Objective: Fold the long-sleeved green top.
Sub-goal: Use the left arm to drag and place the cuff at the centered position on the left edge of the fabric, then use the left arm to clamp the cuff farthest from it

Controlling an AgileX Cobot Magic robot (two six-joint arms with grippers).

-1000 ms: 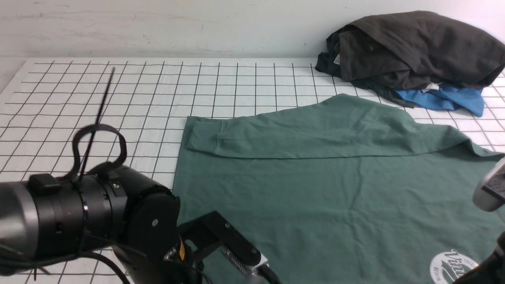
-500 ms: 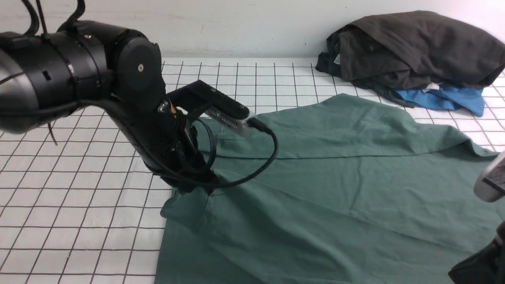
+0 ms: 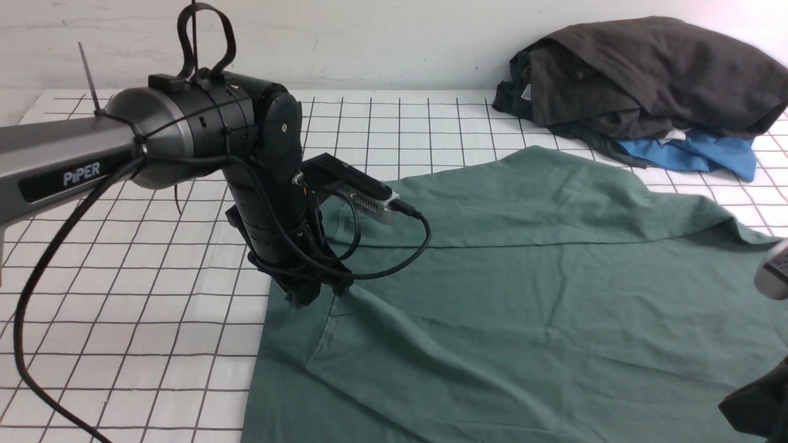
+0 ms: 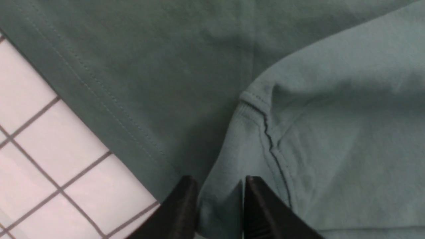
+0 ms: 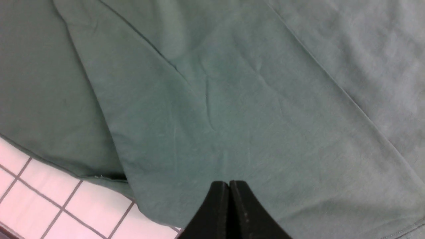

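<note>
The green long-sleeved top lies spread over the right half of the gridded table, its sleeve folded across it. A ridge of cloth rises to the left end effector, whose jaws stand part-way apart astride that fold. A second ago this arm sat low by the camera and the white logo showed; now the logo is out of sight. The right end effector is pressed closed over the shirt. A dark garment and a blue garment are heaped behind.
</note>
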